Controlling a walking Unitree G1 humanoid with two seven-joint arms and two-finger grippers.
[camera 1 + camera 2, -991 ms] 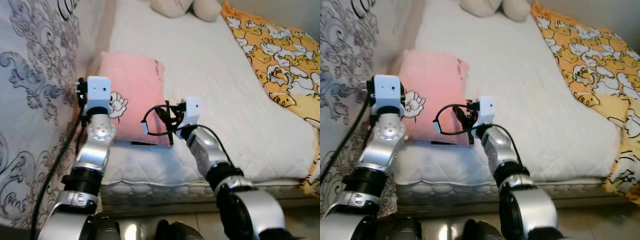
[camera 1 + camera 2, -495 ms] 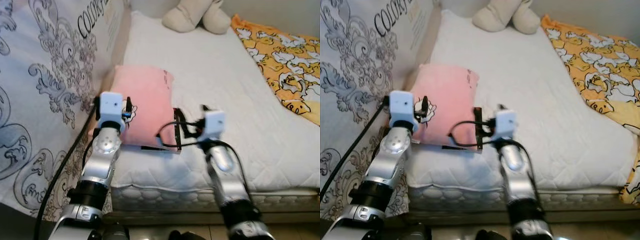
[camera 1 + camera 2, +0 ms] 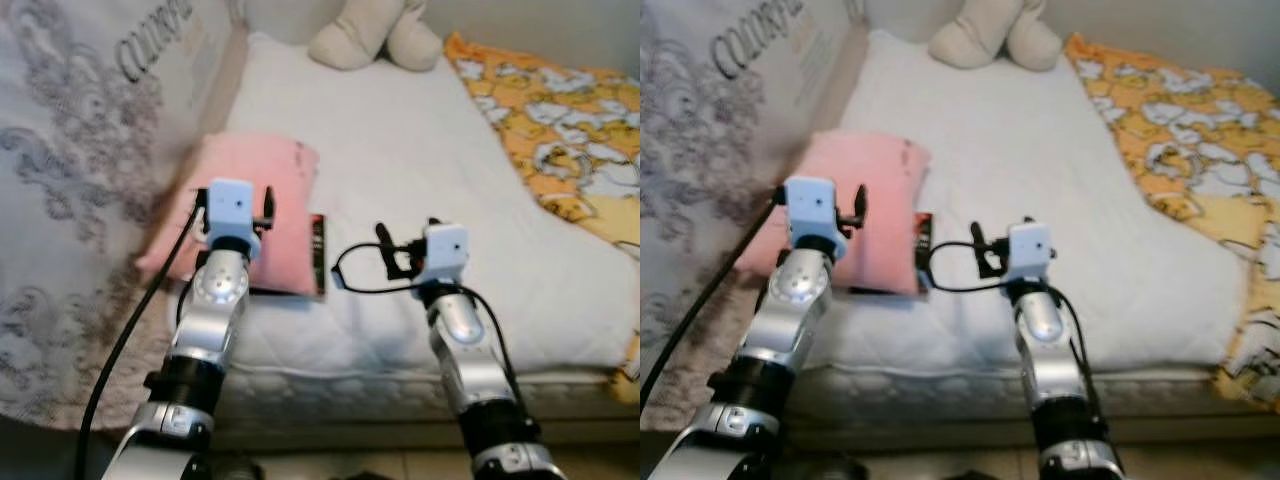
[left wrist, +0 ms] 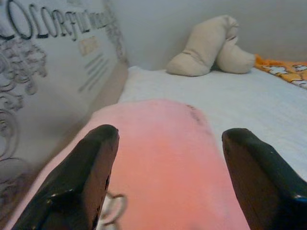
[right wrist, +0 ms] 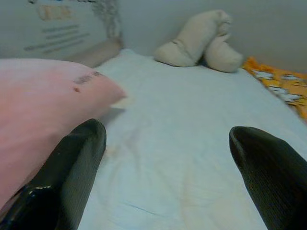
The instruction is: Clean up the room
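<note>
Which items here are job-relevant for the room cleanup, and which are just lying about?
In play:
soft pink pillow, by the bed's left edge
left gripper, open, over the pillow
right gripper, open, over the white quilted mattress beside the pillow

Lying about:
beige plush toy at the far end
orange cartoon-print blanket on the right

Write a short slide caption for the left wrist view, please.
Left gripper open above the pink pillow.

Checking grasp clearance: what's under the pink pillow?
The pink pillow lies on the white mattress; a dark flat object pokes out at its near edge, the rest covered and unidentifiable.
</note>
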